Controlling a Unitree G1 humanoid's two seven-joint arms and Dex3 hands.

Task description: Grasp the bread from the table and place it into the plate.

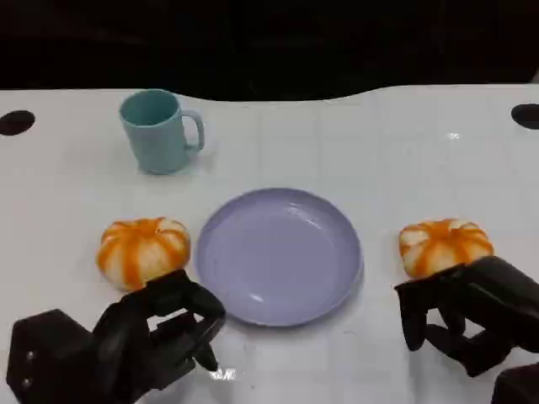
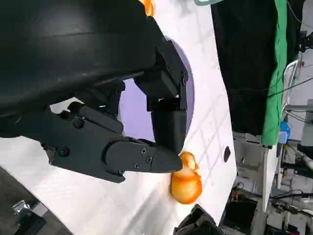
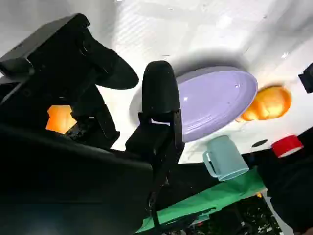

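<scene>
You have two round bread buns with orange and cream stripes radiating from the top, glossy and dome-shaped, both lying on the white table (image 1: pixel 354 135). One striped bun (image 1: pixel 141 250) lies just beside the left rim of the round, shallow lavender plate (image 1: pixel 279 254); the other striped bun (image 1: pixel 443 245) lies near the plate's right rim, with a strip of bare table between them. Neither bun is in the plate, which holds nothing.

Your left hand (image 1: pixel 164 328) hovers just in front of the left bun, its fingers curled inward and gripping nothing; whether a fingertip touches the bun you cannot tell. Your right hand (image 1: pixel 472 311) sits directly in front of the right bun, fingers bent downward and parted with nothing between them, and its dark shell covers the bun's near edge.

In the left wrist view the black shell and fingers (image 2: pixel 168 122) block most of the plate, and the far bun shows beyond the fingertips. In the right wrist view the right bun is a small orange patch seen through the fingers (image 3: pixel 159 98), the left bun peeks past the plate's far edge, and a red object at the frame's border is too cut off to identify.

Count: two buns, one plate, one pale teal ceramic mug (image 1: pixel 157 130) standing upright behind the plate to the left, its handle pointing right.
</scene>
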